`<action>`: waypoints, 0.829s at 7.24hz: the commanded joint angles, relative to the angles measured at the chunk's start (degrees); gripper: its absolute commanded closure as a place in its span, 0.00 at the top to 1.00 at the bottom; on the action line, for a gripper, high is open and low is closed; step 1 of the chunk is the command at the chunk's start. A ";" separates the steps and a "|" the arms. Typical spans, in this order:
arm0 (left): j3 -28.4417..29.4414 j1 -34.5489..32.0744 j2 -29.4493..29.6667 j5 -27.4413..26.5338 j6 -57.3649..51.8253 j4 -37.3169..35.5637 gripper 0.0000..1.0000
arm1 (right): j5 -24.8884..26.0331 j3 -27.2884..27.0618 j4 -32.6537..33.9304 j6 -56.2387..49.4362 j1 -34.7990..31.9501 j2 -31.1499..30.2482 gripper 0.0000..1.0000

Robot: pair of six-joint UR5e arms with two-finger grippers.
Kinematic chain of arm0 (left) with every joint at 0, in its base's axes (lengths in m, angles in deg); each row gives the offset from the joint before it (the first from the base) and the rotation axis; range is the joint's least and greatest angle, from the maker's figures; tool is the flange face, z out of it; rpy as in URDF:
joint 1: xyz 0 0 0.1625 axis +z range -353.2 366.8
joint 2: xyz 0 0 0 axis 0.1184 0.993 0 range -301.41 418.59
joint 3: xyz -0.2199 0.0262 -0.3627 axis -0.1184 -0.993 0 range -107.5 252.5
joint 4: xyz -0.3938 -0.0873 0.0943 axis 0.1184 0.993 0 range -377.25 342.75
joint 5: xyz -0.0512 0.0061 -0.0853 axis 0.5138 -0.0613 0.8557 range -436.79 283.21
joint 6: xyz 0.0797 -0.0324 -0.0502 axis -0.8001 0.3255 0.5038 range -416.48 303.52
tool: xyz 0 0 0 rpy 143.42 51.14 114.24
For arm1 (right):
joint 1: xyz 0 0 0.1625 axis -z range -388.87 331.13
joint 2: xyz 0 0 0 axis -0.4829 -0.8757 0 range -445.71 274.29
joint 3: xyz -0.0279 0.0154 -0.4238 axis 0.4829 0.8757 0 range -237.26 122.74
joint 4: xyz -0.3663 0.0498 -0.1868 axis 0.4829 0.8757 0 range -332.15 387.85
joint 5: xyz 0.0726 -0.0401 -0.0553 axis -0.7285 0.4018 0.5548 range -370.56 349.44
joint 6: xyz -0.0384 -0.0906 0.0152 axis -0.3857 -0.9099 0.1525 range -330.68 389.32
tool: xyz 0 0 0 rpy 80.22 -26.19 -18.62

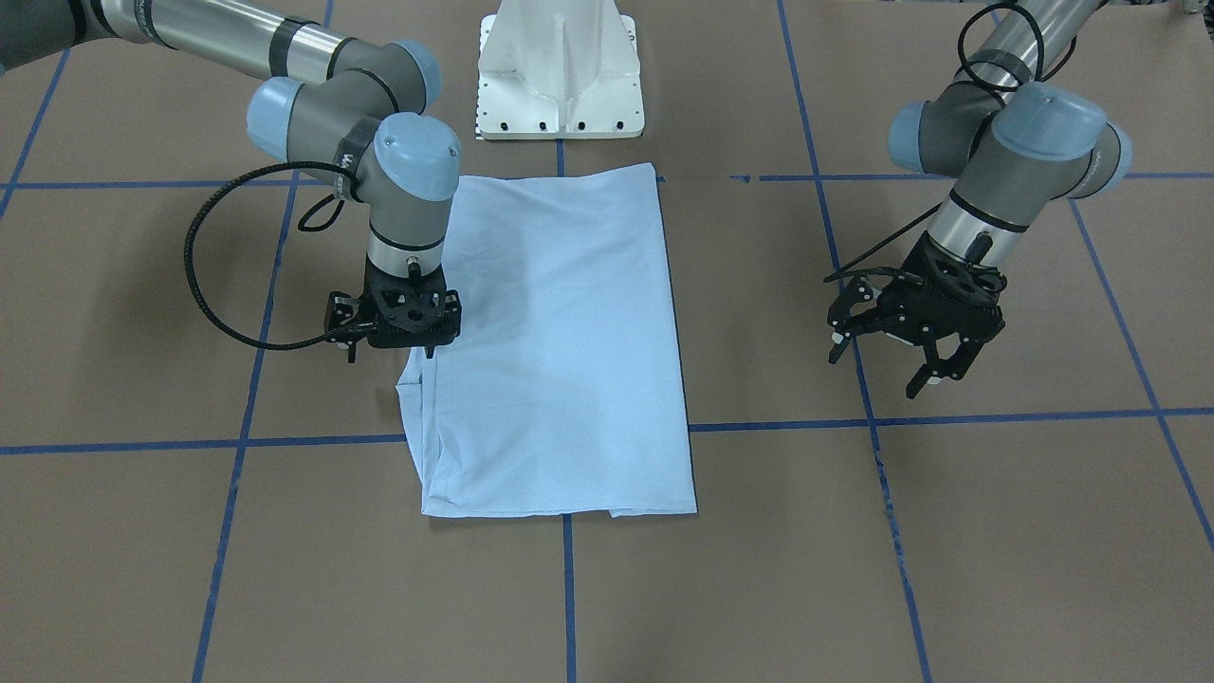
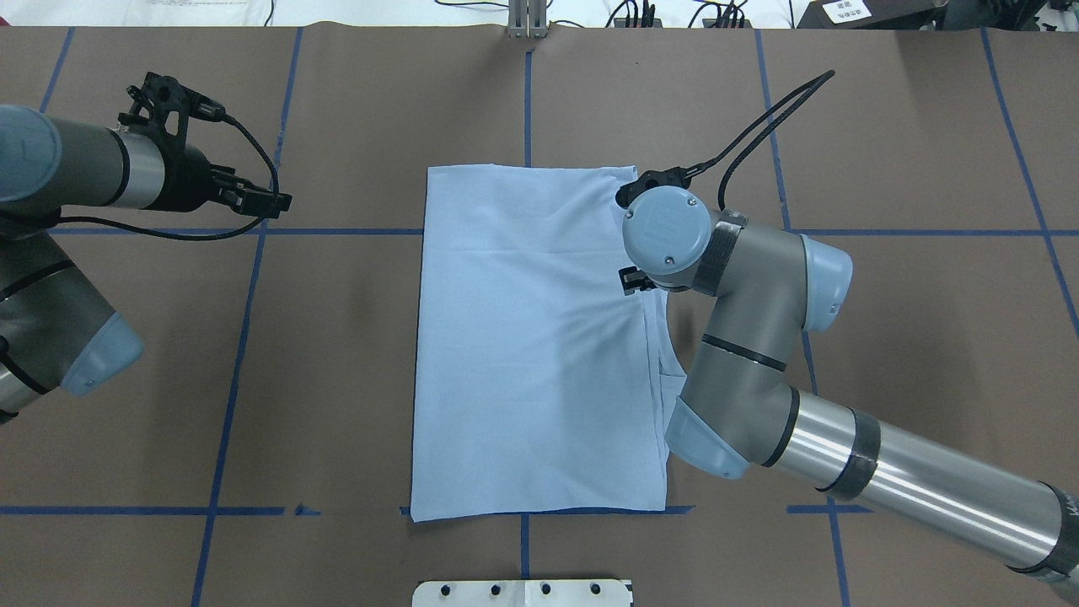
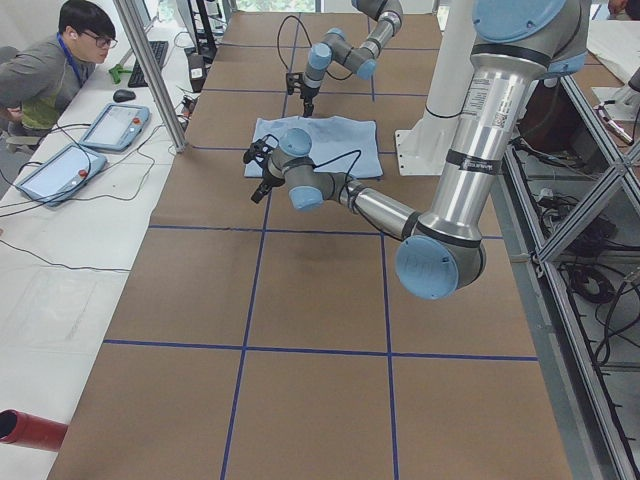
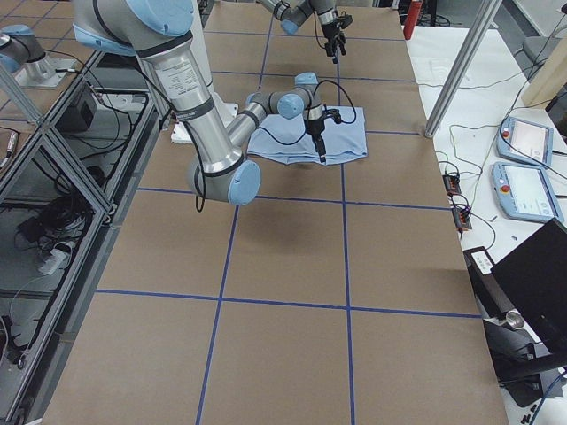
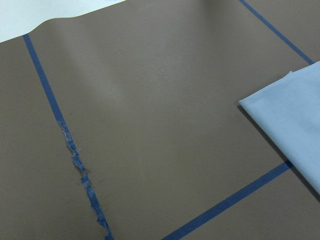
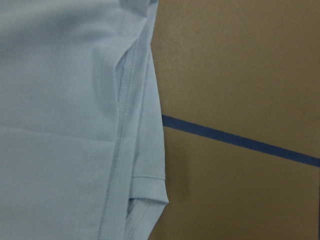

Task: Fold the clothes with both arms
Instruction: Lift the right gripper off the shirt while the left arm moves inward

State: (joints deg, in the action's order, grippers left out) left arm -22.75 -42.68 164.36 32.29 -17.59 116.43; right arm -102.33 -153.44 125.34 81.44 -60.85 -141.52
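**A:** What are you worrying about here? The T-shirt (image 1: pixel 560 341) is lying as a long folded strip in the middle of the worktop (image 1: pixel 996 531). One short end is reaching close to the edge where the white pedestal (image 1: pixel 560 66) is standing.

**B:** Honestly, your right side. The right end effector (image 1: pixel 394 332) is pointing straight down, low over the shirt's long edge on that side. That's right where the layers are stacking up and a sleeve hem (image 6: pixel 150 185) is poking out. It's open and not pinching anything yet.

**A:** And if it's only catching the top layer?

**B:** Then you're risking peeling the fold open instead of carrying the whole stack over.

**A:** What's the left doing?

**B:** The left end effector (image 1: pixel 877 365) is hanging wide open and empty, tilting down over bare worktop. It's well apart from the shirt, out toward the worktop's left end. If you're lifting with the right alone, I'm betting the cloth is going to drag and skew, because nothing is pinning the other edge.
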 commanded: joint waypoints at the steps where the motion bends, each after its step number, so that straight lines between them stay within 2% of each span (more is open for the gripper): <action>1: -3.69 0.79 -0.21 -0.01 6.96 -0.27 1.00 | -5.25 -10.04 -0.45 7.15 -1.34 -1.65 1.00; 2: -6.41 3.06 -0.73 -0.53 12.38 -0.44 1.00 | -5.35 -14.34 -4.54 13.21 -1.34 -4.53 1.00; 3: -9.57 5.95 -1.87 -0.71 18.35 -0.62 1.00 | -5.52 -17.43 -17.89 21.98 -0.64 -12.22 1.00; 4: -13.86 9.89 -4.05 -2.45 25.54 -0.71 1.00 | -5.18 -17.55 -31.60 28.94 0.84 -19.52 1.00; 5: -17.39 15.07 -5.82 -5.34 34.92 -0.71 1.00 | -3.61 -17.99 -37.05 35.71 2.25 -23.68 1.00; 6: -18.81 19.56 -5.92 -8.94 42.76 -0.79 0.97 | 0.06 -20.43 -37.10 40.91 5.14 -25.99 0.99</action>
State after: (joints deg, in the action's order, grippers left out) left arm -38.75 -28.67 159.35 27.16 15.28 115.72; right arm -105.55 -171.69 92.11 115.06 -58.52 -163.30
